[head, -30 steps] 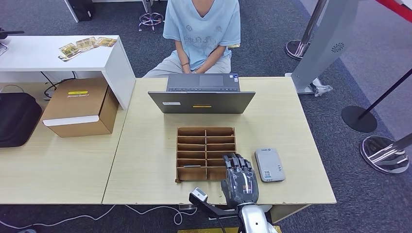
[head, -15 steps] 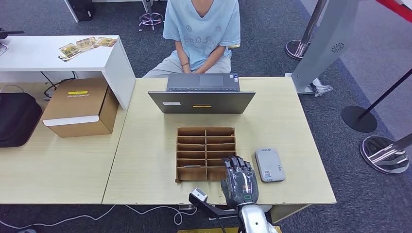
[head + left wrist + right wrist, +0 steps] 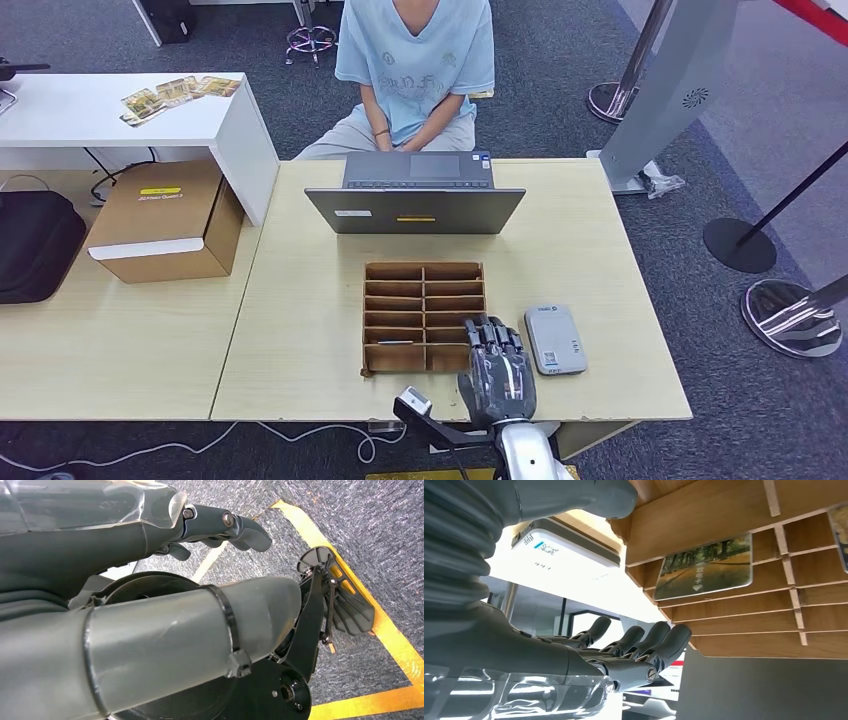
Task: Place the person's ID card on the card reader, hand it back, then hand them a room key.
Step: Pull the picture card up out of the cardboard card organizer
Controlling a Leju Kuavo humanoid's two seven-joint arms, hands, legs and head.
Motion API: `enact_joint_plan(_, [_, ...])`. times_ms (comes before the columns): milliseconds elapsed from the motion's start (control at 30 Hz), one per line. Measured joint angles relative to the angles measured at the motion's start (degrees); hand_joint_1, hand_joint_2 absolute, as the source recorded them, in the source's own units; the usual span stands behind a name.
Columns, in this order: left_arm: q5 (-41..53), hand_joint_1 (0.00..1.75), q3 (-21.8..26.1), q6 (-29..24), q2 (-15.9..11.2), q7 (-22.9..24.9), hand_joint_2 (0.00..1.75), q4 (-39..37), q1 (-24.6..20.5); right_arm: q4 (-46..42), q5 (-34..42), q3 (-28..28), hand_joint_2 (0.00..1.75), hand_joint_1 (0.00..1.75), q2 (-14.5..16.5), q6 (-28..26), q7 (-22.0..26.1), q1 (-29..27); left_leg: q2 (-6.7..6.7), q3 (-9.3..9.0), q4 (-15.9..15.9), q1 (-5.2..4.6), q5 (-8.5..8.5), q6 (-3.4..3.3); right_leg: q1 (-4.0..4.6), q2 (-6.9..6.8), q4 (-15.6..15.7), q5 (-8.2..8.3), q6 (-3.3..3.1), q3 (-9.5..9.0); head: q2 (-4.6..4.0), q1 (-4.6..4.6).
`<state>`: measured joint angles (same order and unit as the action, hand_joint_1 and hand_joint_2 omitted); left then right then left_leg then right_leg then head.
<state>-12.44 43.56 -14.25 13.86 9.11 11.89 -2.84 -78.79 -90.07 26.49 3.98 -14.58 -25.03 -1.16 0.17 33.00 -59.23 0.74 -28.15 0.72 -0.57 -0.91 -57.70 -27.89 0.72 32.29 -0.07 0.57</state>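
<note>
Head view: right hand point(image 3: 497, 372) hovers empty, fingers loosely apart, over the counter point(image 3: 300, 330) between card rack point(image 3: 424, 315) and card reader point(image 3: 554, 339).
Room key card point(image 3: 705, 567) sits in a rack slot; likely thin, stiff, light and slick, so pinch its exposed edge. No ID card visible. Left hand point(image 3: 220, 527) hangs by the floor, fingers slightly curled, holding nothing.

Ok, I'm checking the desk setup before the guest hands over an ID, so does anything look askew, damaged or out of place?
Nothing stands out. The wooden card rack sits square on the near side of the laptop, the card reader lies flat beside it, and a room card rests in one slot. The right hand hovers at the rack's near corner, holding nothing.
</note>
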Motion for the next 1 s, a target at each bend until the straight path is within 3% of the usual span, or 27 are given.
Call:
enact_joint_plan(67, [0.0,0.0,0.01,-0.01,0.01,-0.02,0.0,0.0,0.0,-0.01,0.0,-0.1,1.75,0.62,0.0,-0.03,0.0,-0.13,0.0,0.0,0.0,0.0,0.0,0.0,0.0,0.0,0.0,0.0,0.0,0.0,0.0,0.0])
enact_joint_plan(267, [-0.01,0.0,0.01,-0.07,0.02,-0.07,0.0,0.0,0.0,-0.09,0.0,-0.15,1.75,0.35,0.0,-0.31,0.01,-0.39,0.0,0.0,0.0,0.0,0.0,0.0,0.0,0.0,0.0,0.0,0.0,0.0,0.0,0.0])
enact_joint_plan(767, [-0.07,0.0,0.01,0.0,0.02,-0.09,0.0,0.0,0.01,-0.46,0.0,-0.15,1.75,0.47,0.0,-1.61,0.49,-0.76,0.0,0.0,0.0,0.0,0.0,0.0,0.0,0.0,0.0,0.0,0.0,0.0,0.0,0.0])
enact_joint_plan(1000, [-0.07,0.0,0.01,0.1,0.02,-0.09,0.0,0.0,0.02,-0.44,0.0,-0.15,1.75,0.41,0.0,-2.46,0.81,-0.93,0.0,0.0,0.0,0.0,0.0,0.0,0.0,0.0,0.0,0.0,0.0,0.0,0.0,0.0])
